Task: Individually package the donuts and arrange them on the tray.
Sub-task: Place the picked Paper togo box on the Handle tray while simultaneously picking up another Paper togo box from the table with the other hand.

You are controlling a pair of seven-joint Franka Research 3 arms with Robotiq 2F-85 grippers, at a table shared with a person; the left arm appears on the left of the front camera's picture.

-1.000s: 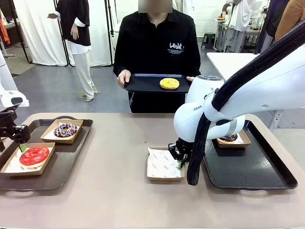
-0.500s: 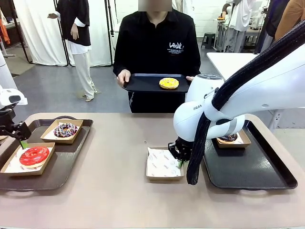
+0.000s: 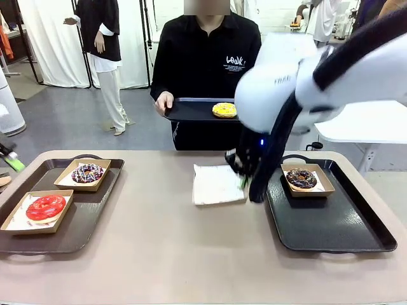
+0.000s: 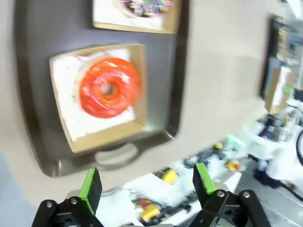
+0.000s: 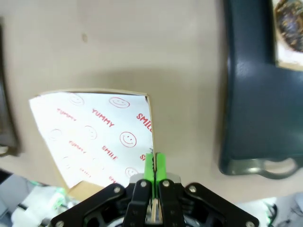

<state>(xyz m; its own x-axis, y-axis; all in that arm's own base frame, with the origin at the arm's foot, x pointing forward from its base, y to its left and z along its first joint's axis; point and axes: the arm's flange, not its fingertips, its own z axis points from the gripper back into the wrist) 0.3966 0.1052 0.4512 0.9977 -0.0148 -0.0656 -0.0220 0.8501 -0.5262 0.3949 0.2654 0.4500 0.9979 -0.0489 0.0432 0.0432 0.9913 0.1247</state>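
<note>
Centre of front view: right gripper (image 3: 240,170) pinched on edge of empty square brown paper-lined box (image 3: 218,184), lifted, likely toward yellow sprinkled ring donut (image 3: 224,110) on person's black tray (image 3: 184,112) | left gripper (image 4: 147,182) wide, empty, above boxed glossy red donut (image 4: 109,87)

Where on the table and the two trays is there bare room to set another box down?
The right tray is bare on its near half, in front of the chocolate donut. The tabletop is bare between the trays, nearer than the lifted empty box pinched in the right pincer. The left tray is crowded: red donut, purple donut.
</note>
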